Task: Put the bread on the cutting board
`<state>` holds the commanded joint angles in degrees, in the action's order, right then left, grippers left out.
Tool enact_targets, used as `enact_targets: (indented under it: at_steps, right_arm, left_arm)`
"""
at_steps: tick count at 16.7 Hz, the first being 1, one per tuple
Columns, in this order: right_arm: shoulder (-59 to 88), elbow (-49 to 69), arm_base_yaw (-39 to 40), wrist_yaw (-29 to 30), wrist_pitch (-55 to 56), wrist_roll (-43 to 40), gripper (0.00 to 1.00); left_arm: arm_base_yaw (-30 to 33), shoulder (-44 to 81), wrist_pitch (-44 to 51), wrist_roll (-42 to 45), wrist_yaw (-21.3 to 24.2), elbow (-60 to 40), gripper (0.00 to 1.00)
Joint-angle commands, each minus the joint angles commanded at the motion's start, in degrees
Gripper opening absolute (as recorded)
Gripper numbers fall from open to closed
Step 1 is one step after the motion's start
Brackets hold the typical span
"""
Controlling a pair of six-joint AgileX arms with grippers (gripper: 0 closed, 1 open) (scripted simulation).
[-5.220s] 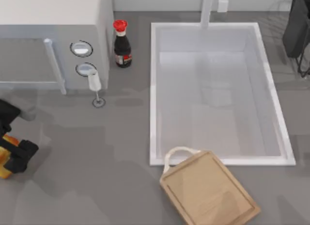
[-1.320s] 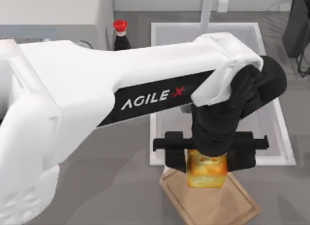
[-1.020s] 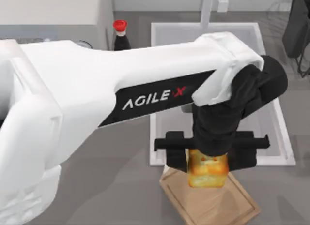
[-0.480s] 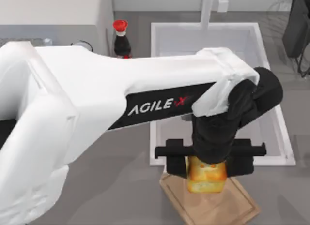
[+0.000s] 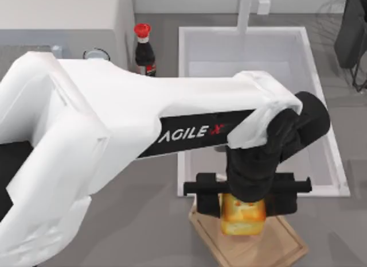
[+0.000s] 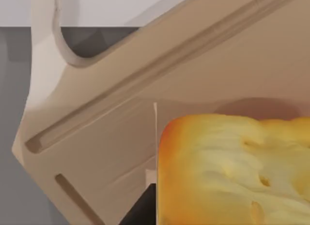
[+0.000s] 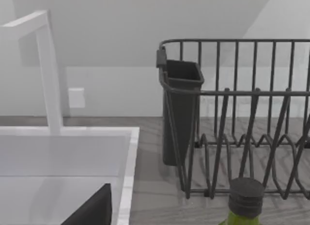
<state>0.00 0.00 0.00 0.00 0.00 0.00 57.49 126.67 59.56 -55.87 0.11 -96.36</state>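
Half the cutting board (image 5: pixel 275 247) (handle end) sits hidden under left gripper (image 5: pixel 243 205) and bread (image 5: pixel 243 217).

Cutting board (image 5: pixel 284 241): pale wood, matt, smooth, fine grain.
Bread (image 5: pixel 242 216): golden crust, porous, slight sheen.
Left arm (image 5: pixel 114 117): glossy white shell; black matt wrist.
Sink (image 5: pixel 252 106): smooth white, satin.
Dish rack (image 7: pixel 242 118): dark metal wire.
Table (image 5: pixel 143 221): grey, matt.

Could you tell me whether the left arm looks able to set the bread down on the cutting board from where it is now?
Probably yes. The left gripper holds the bread directly over the cutting board, with only bare board under it in the left wrist view.
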Motion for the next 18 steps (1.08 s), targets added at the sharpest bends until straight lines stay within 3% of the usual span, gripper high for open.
enact_targets:
  at_steps: [2,15,18]
  right_arm:
    - [0.00,0.00,0.00,0.00,0.00,0.00,1.00]
    - [0.00,0.00,0.00,0.00,0.00,0.00,1.00]
    - [0.00,0.00,0.00,0.00,0.00,0.00,1.00]
  left_arm:
    - [0.00,0.00,0.00,0.00,0.00,0.00,0.00]
    - [0.00,0.00,0.00,0.00,0.00,0.00,0.98]
    - [0.00,0.00,0.00,0.00,0.00,0.00,1.00]
